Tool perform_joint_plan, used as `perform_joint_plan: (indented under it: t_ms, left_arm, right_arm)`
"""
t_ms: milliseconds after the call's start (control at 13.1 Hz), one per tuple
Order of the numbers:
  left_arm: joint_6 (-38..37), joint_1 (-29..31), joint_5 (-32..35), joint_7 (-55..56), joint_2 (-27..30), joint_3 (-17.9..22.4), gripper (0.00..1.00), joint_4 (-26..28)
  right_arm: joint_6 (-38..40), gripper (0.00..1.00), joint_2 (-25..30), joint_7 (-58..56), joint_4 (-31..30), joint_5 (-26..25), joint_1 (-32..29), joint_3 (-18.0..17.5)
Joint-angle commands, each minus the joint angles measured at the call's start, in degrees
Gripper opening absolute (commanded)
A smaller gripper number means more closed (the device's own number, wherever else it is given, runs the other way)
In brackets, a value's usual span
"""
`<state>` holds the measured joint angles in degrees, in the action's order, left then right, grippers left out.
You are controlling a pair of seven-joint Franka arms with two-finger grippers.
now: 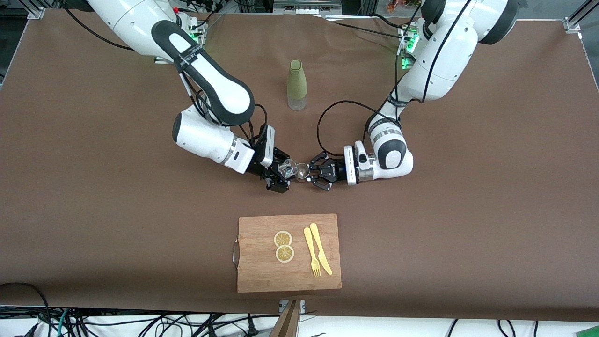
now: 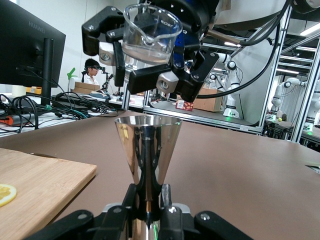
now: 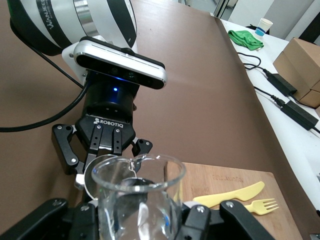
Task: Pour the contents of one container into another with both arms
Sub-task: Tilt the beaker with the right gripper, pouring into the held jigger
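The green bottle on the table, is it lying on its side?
No. In the front view the green bottle stands upright on the brown table, with nothing touching it.

"ROBOTIQ" reads in white capitals, beside a small logo, on the black body of the left claw, seen from the right wrist view. On the back of the black monitor in the left wrist view, "HUAWEI" shows faintly near the top edge. The black band of the right arm carries white lettering in the front view, but it cannot be made out. The dark band on the arm in the right wrist view has light letters cut off at the edge, not legible in full.
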<state>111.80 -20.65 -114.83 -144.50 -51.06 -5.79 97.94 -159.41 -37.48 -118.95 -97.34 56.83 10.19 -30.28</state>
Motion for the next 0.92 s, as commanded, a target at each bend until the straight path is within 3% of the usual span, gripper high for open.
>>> perform_joint_plan:
  t_ms: [0,535,841]
  left_arm:
    - [1.75,-0.79,-2.59,-2.62,0.0,-0.19,0.0,-0.56]
    - [1.84,-0.88,-2.59,-2.62,0.08,-0.19,0.0,-0.56]
    - [1.84,-0.97,-2.59,-2.62,0.0,-0.19,0.0,-1.08]
  right_arm:
    - [-2.75,0.0,1.53,1.09,-1.18,-3.11,1.5,0.57]
    - [-4.51,0.0,1.18,1.18,-1.18,-9.79,2.29,0.83]
    - [-4.95,0.01,0.92,1.0,-1.18,-10.33,2.38,0.83]
